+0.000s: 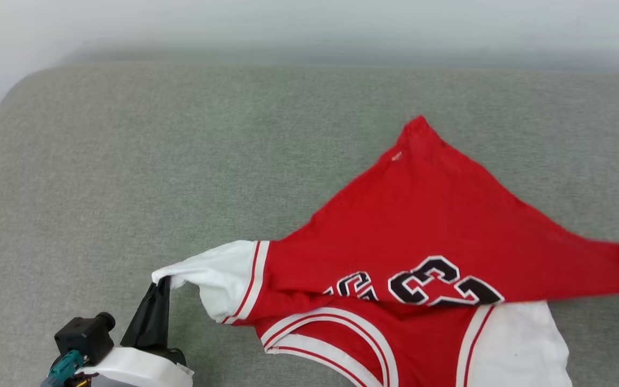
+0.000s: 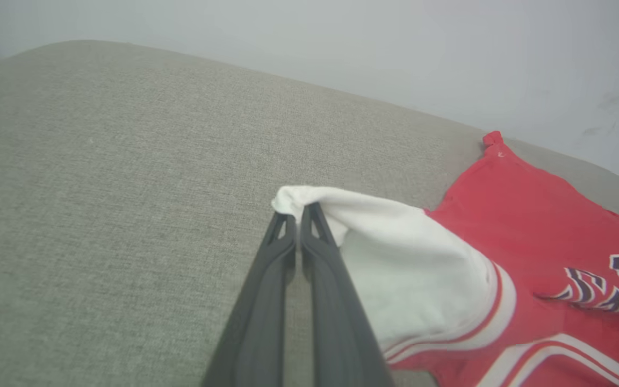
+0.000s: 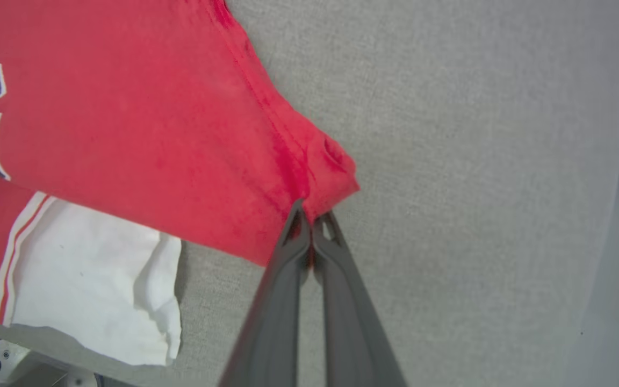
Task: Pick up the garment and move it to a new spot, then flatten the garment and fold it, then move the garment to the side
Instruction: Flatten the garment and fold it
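1 grey fabric-covered counter [image 1: 127,161], rounded far-left corner, pale wall behind

1 garment [image 1: 422,215] on it, right of centre and toward the near edge; red, doubled over itself, one corner pointing to the far side, black white-outlined numerals [image 1: 438,282] along the fold

2 white sleeves: one [image 1: 218,274] pulled out toward the left, raised off the fabric at its tip; other [image 1: 513,344] flat at the near right, under the red fold

2 grippers, 2 dark fingers each:
- left gripper [image 1: 160,285]: fingers [image 2: 266,301] clenched on the tip of the left sleeve
- right gripper [image 3: 312,212]: fingers [image 3: 282,301] clenched on the red hem corner, stretched out to the right edge of the head view

Garment held at both ends, middle resting on the counter
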Controlling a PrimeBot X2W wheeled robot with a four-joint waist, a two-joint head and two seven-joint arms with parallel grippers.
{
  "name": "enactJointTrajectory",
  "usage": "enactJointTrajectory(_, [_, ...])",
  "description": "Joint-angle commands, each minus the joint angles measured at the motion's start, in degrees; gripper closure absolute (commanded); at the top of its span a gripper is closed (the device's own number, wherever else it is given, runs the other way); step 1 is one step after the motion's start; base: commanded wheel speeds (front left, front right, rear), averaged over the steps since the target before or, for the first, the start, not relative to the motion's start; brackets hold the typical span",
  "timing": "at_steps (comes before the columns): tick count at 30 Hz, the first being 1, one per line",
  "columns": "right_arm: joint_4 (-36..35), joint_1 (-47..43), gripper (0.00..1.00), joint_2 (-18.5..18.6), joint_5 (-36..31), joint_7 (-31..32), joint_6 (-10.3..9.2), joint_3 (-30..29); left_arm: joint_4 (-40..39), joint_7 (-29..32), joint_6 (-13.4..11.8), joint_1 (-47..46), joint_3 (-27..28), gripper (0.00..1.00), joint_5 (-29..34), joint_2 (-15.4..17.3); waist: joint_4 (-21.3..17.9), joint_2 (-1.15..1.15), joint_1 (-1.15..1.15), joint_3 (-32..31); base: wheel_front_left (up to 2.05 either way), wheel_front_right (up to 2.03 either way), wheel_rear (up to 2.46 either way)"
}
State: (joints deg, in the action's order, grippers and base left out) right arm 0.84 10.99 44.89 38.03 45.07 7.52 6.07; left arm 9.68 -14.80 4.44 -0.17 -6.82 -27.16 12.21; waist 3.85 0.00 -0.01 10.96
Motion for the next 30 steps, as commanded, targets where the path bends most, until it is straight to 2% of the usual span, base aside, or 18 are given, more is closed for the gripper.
enactJointTrajectory(1, [-0.77,-2.93,1.0,-0.75,0.22,0.23,-0.06,-1.46,-0.23,-0.03,-0.42,0.68,0.17,1.0,-0.12,0.3,-1.25,0.0,0.01,-1.18,0.0,0.0,0.0])
enactJointTrajectory(10, [-3.39,-20.61,1.0,-9.12,-1.85,1.53,-0.06,-8.8,-0.86,0.49,-0.94,1.46,0.28,1.0,-0.55,1.0,-1.91,0.0,0.01,-1.53,0.0,0.0,0.0])
enactJointTrajectory(18, [-1.14,-25.61,0.99,-16.08,-3.73,-1.42,-0.06,-9.21,-0.46,0.69,-0.87,0.67,-0.41,1.0,-0.61,1.18,-1.44,0.0,0.01,-1.23,0.0,0.0,0.0])
enactJointTrajectory(19, [-1.17,-25.16,0.64,-16.56,-3.88,-2.4,-0.06,-9.53,-0.39,0.68,-0.91,0.63,-0.46,1.0,-0.64,1.19,-1.41,0.0,0.01,-1.29,0.0,0.0,0.0])
enactJointTrajectory(20, [-1.52,-24.52,0.06,-16.63,-4.2,-3.6,-0.06,-10.04,-0.33,0.68,-0.96,0.62,-0.51,1.0,-0.66,1.19,-1.35,0.0,0.01,-1.37,0.0,0.0,0.0])
enactJointTrajectory(21, [-1.99,-23.86,0.0,-16.57,-4.51,-4.75,-0.06,-10.45,-0.28,0.66,-1.02,0.63,-0.54,1.0,-0.67,1.18,-1.3,0.0,0.01,-1.46,0.0,0.0,0.0])
enactJointTrajectory(30, [-9.57,-16.21,0.0,-15.53,-4.41,-11.03,-0.05,-14.98,-1.0,0.82,-1.18,0.04,-1.26,1.0,-0.36,1.36,-0.63,0.0,0.01,-0.93,0.0,0.0,0.0])
